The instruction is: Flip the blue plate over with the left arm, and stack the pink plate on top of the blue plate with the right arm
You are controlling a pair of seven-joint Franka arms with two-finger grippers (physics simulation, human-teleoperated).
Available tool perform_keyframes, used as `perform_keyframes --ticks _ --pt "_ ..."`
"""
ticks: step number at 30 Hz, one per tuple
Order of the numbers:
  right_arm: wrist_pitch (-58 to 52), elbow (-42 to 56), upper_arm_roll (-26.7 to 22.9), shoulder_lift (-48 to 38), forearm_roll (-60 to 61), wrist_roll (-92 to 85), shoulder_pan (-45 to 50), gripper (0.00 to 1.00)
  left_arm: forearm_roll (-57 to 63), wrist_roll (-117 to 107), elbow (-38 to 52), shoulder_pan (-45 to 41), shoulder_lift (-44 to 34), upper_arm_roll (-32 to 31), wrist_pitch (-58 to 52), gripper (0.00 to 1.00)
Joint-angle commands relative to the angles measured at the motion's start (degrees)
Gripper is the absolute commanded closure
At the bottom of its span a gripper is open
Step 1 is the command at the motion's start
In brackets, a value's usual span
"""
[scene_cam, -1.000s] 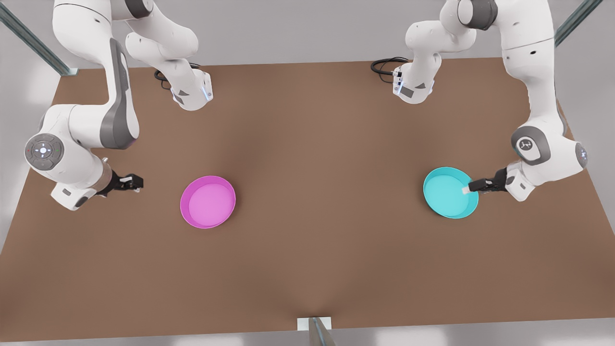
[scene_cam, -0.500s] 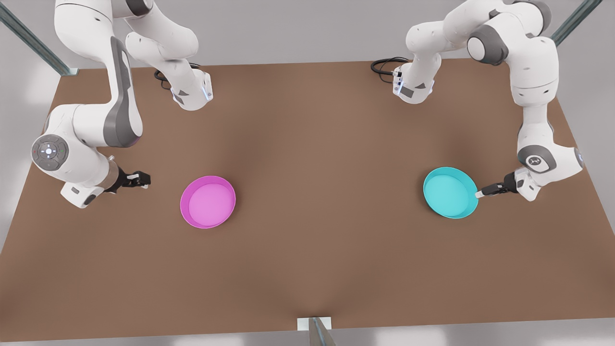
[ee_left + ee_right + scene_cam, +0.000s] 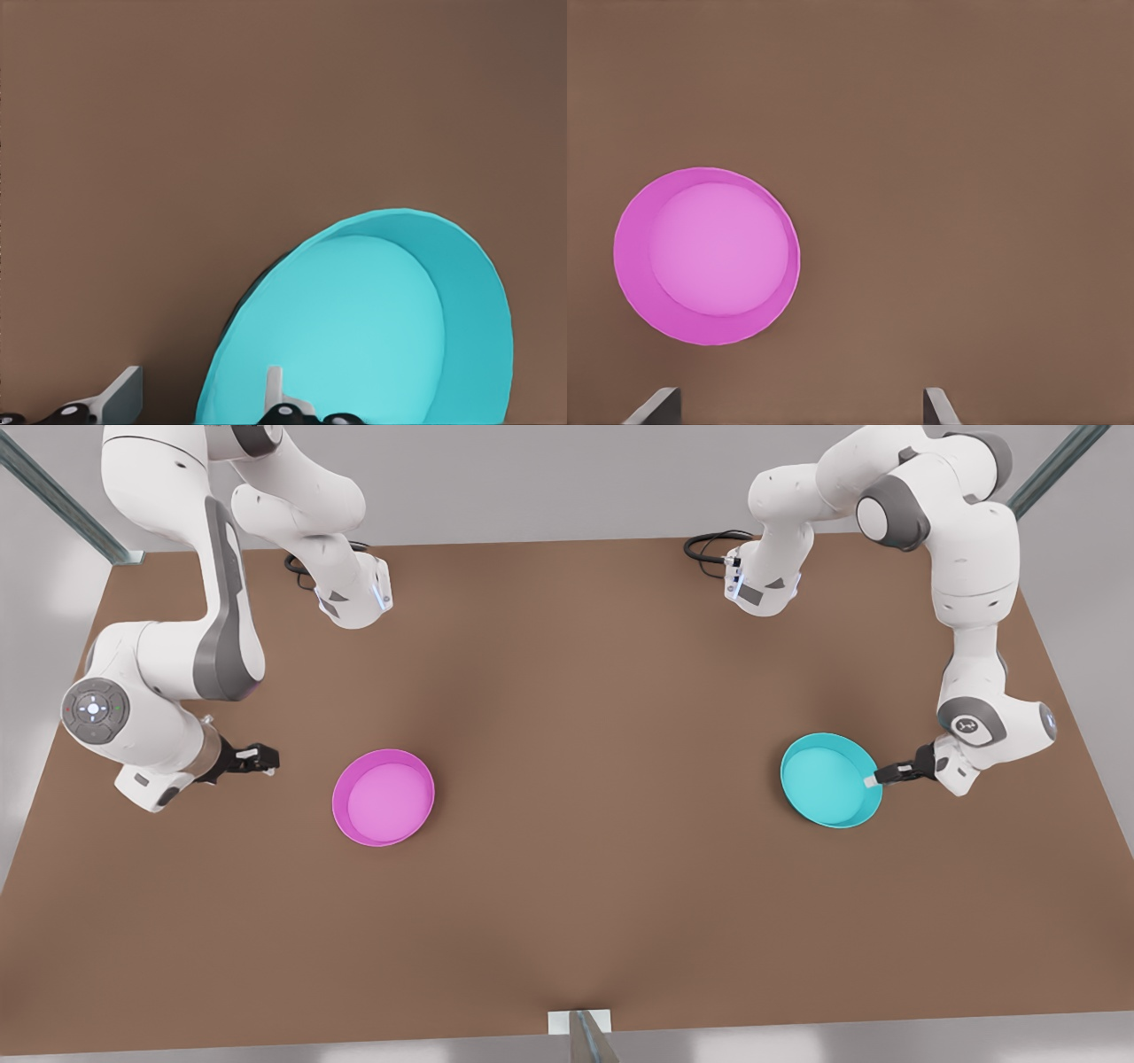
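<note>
Left tool [image 3: 873, 780], spread, has advanced astride blue plate [image 3: 828, 779] rim; right tool [image 3: 266, 760] spread.

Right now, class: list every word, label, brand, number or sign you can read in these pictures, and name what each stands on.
No readable words, brands or numbers anywhere.
The blue plate and the pink plate are plain.
The table is bare brown.
Small marks on the arms' grey joint caps: too small to read.

Open table [image 3: 576, 779] between pink plate [image 3: 383, 797], blue plate [image 3: 828, 781]
</note>
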Motion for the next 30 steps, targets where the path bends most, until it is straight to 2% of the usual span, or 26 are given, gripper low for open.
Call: perform_keyframes --ticks 1,14,17,20,30 --pt "0.0 0.0 0.0 0.0 0.0 0.0 0.0 0.0 2.5 0.0 0.0 0.0 0.0 0.0 0.1 0.42" --pt "0.2 -0.5 0.0 0.1 0.0 -0.4 -0.1 0.0 2.6 -0.1 -0.2 -1.3 -0.2 0.0 0.1 0.48" --pt "0.2 -0.5 0.0 0.1 0.0 -0.3 -0.1 0.0 2.6 -0.1 -0.1 -1.3 0.0 0.0 0.1 0.57" --pt "0.3 -0.5 0.0 0.2 0.0 -0.3 -0.1 0.0 2.6 -0.1 -0.1 -1.3 0.0 0.0 0.1 0.6" --pt "0.4 -0.4 0.0 0.5 0.1 -0.3 -0.1 0.0 2.5 -0.3 0.0 -1.4 0.5 -0.1 0.7 0.61"
